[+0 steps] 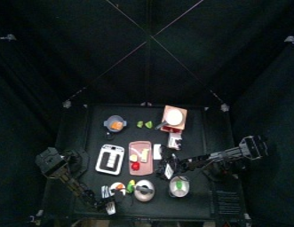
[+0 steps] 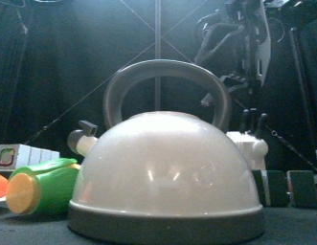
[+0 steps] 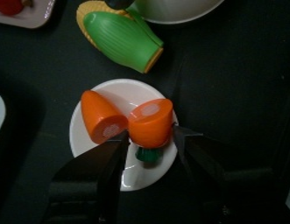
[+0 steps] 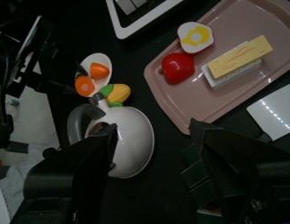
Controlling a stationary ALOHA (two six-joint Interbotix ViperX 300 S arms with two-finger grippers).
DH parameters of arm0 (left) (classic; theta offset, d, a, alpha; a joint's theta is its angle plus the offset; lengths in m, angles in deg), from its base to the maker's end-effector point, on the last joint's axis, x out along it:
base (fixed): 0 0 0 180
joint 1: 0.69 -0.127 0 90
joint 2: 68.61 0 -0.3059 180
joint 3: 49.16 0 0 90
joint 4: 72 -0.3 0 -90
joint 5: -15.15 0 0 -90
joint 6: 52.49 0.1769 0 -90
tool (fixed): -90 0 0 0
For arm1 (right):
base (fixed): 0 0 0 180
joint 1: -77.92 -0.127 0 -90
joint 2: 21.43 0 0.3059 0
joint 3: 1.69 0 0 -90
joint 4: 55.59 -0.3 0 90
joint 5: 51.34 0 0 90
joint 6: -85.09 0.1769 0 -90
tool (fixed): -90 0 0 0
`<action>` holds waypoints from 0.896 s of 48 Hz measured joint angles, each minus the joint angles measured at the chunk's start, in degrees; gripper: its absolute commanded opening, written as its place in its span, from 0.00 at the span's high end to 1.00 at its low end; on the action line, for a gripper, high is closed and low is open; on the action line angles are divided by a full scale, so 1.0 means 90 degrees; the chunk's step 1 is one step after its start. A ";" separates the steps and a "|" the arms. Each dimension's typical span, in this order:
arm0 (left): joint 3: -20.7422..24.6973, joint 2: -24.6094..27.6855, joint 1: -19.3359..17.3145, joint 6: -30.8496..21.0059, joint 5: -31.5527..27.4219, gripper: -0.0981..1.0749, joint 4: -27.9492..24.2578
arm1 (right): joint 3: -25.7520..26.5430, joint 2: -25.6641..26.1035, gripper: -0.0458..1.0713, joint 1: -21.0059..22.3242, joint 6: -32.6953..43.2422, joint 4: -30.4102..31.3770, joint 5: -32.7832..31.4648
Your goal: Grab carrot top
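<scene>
While the left claw [image 3: 145, 162] hung just above the small white plate [image 3: 95, 92], its two jaws stood wide apart, one on each side of the carrot top [image 3: 152, 122], and they did not seem to touch it. The step in hand looked like the final approach before the grasp. In my judgement the next move calls for a short descent so that the jaws come around the orange body or the green stub [image 3: 147, 155], and then a slow closing, because the piece is short and smooth and could slip or roll against its neighbour.

The carrot top was a stubby orange piece with a pale cut face and a small green stub at its end, which pointed toward the claw. It lay on the plate, touching the other carrot half [image 3: 102, 115], a pointed orange piece beside it. The plate stood near the front left of the bench [image 1: 90, 133], close to the toy corn [image 3: 121, 35] and the white kettle [image 2: 165, 167].

The right claw [image 4: 153, 162] waited with jaws apart and empty above the kettle, near the pink tray [image 4: 200, 92] that carried a tomato, an egg and a yellow block.
</scene>
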State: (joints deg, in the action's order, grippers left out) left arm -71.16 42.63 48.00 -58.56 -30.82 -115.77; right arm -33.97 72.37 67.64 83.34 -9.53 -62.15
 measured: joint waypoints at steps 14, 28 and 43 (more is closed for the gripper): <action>-0.0010 0.0078 -0.0029 -0.0029 0.0010 0.20 -0.0332 | 0.0000 -0.0020 0.10 0.0000 0.0000 0.0000 0.0000; 0.0000 0.0205 -0.0117 -0.0049 0.0098 0.20 -0.0381 | 0.0000 -0.0039 0.10 0.0000 0.0000 0.0000 0.0000; 0.0000 0.0215 -0.0195 -0.0059 0.0117 0.22 -0.0352 | 0.0000 -0.0117 0.10 -0.0010 0.0000 0.0000 0.0000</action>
State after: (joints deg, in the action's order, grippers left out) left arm -71.16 44.57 46.25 -59.08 -29.77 -118.93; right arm -33.97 71.32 67.55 83.34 -9.53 -62.15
